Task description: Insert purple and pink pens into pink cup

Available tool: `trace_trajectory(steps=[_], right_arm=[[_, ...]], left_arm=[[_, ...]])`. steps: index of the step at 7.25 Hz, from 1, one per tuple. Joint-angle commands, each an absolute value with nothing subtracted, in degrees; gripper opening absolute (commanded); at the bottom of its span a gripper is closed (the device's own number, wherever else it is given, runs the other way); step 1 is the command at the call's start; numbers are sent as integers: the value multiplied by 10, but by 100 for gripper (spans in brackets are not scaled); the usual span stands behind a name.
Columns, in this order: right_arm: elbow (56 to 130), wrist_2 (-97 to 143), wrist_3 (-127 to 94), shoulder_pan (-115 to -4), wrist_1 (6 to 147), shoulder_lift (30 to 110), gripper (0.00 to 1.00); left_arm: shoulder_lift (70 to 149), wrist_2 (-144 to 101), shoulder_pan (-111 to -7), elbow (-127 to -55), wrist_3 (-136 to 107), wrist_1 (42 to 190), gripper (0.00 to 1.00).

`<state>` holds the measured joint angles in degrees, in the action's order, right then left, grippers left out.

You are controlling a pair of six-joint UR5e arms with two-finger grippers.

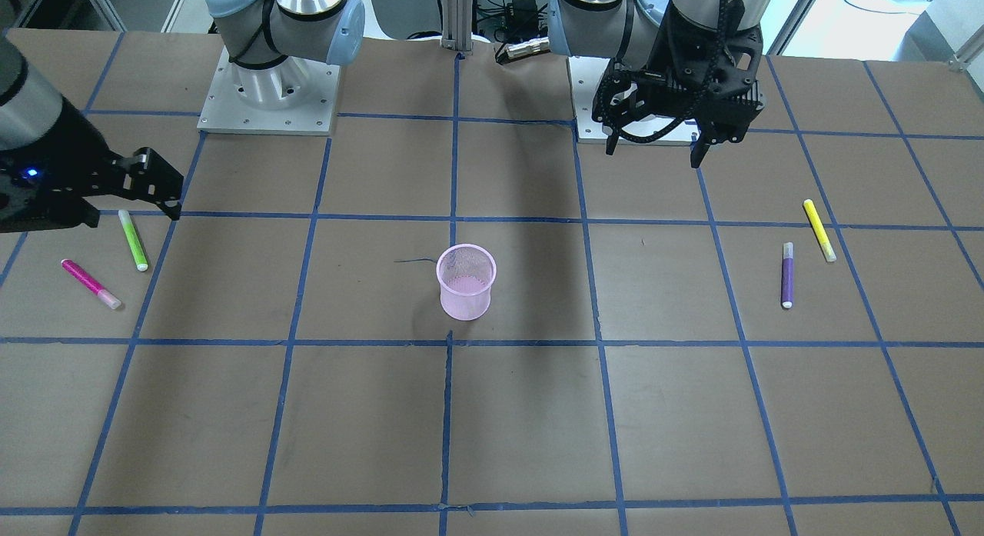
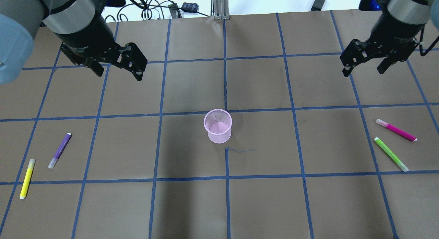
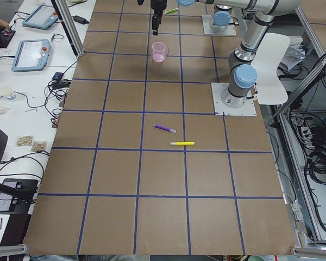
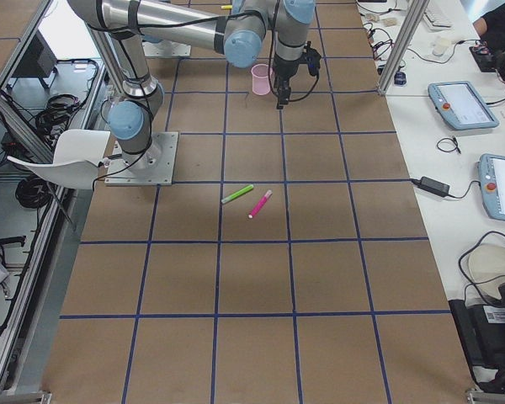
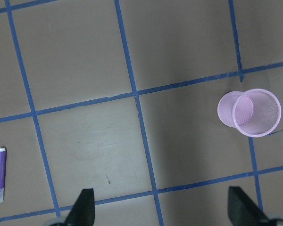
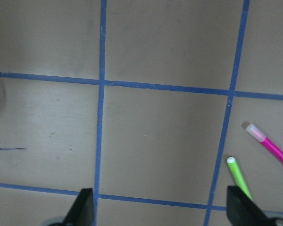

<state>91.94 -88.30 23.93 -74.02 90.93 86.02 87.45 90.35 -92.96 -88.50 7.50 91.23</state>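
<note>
The pink mesh cup stands upright and empty at the table's middle; it also shows in the left wrist view. The purple pen lies flat on my left side, also in the left wrist view. The pink pen lies flat on my right side, also in the right wrist view. My left gripper is open and empty, raised above the table, away from the purple pen. My right gripper is open and empty, raised, away from the pink pen.
A yellow pen lies near the purple pen. A green pen lies beside the pink pen. Blue tape lines grid the brown table. The arm bases stand at the robot's edge.
</note>
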Motion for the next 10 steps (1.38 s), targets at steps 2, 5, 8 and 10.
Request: trace_trajectory(steps=[2, 5, 8, 10], right_arm=[[943, -889, 531, -639, 982, 828, 100], [999, -879, 841, -531, 1075, 790, 100], [1041, -890, 998, -502, 1203, 732, 100], [1042, -885, 1058, -480, 1204, 695, 97]], left_arm=[[875, 904, -929, -884, 75, 912, 100], [875, 906, -921, -887, 83, 912, 100], [881, 911, -847, -941, 89, 911, 100], [886, 910, -763, -992, 185, 855, 100]])
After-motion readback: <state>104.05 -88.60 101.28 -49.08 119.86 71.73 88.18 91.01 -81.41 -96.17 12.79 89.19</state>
